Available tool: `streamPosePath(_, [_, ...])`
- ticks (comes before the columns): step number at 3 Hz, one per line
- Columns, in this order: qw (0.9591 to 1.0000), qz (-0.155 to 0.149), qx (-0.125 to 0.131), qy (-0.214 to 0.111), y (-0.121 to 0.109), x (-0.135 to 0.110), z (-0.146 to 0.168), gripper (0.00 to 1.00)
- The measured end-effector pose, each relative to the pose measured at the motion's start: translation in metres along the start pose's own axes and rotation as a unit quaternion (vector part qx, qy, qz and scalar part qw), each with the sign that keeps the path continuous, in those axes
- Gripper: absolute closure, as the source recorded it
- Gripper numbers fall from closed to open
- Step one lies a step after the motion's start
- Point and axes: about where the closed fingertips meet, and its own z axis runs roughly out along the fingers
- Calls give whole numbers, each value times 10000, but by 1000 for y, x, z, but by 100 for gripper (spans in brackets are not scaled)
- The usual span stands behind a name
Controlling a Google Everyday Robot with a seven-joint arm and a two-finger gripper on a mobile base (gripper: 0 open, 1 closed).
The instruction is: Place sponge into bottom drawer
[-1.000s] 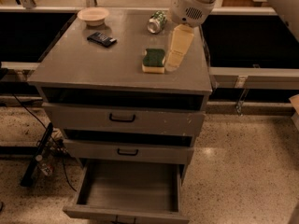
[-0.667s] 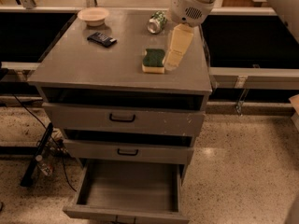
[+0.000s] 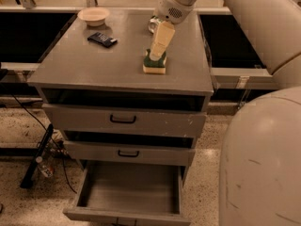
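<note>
The sponge (image 3: 154, 67), dark green on pale yellow foam, lies on the grey cabinet top (image 3: 84, 67), right of its middle. My gripper (image 3: 157, 55) comes down from the arm at the top and its tip hangs above the sponge. The bottom drawer (image 3: 127, 214) is pulled wide open below, with a plain grey inside and nothing in it.
A flat black packet (image 3: 102, 39) and a pale bowl (image 3: 93, 16) sit at the back left of the top. A can (image 3: 152, 25) is partly hidden behind the gripper. Two upper drawers (image 3: 123, 119) with black handles stand slightly ajar. My body (image 3: 263, 164) fills the right. Cables lie on the floor at left (image 3: 40, 159).
The gripper has moved from beside the sponge's right side to directly over it. The view has not shifted. The sponge has not moved.
</note>
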Motion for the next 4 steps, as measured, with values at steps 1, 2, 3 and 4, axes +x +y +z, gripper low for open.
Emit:
streamPosePath(1, [10000,2,4,-5,0,0,0,0])
streamPosePath(2, [9999,75,-65,-18,0,2,8,0])
streamPosePath(3, [9999,75,-65,-18,0,2,8,0])
streamPosePath(4, [9989,119,33,454,-4,7,21,0])
